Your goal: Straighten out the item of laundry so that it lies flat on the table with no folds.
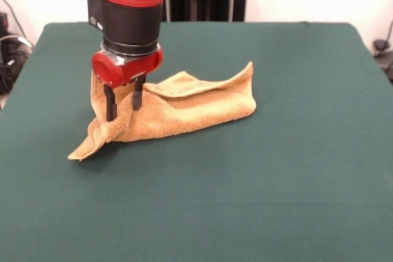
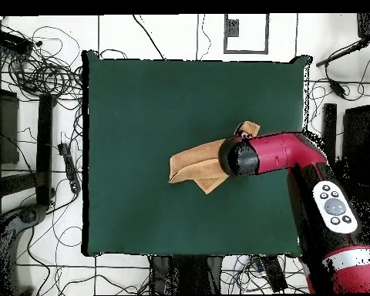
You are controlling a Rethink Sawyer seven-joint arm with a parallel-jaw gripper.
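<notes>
The item of laundry (image 1: 184, 111) is an orange-tan towel lying crumpled left of centre on the green table (image 1: 282, 182). Its long body is folded over itself, with a raised flap at the right end. My gripper (image 1: 124, 113) stands at the towel's left end, shut on a bunch of cloth that rises between and around the black fingers (image 1: 110, 105). A loose corner (image 1: 80, 153) trails from there down to the table. From overhead the towel (image 2: 192, 166) sticks out from under the arm's wrist (image 2: 238, 156), which hides the gripper; one corner (image 2: 248, 128) shows beyond it.
Green table (image 2: 142, 116) surface stretches wide on every side of the towel. Cables and stands (image 2: 42, 85) lie on the floor off the table's edges. The red arm (image 2: 327, 200) reaches in over one table edge.
</notes>
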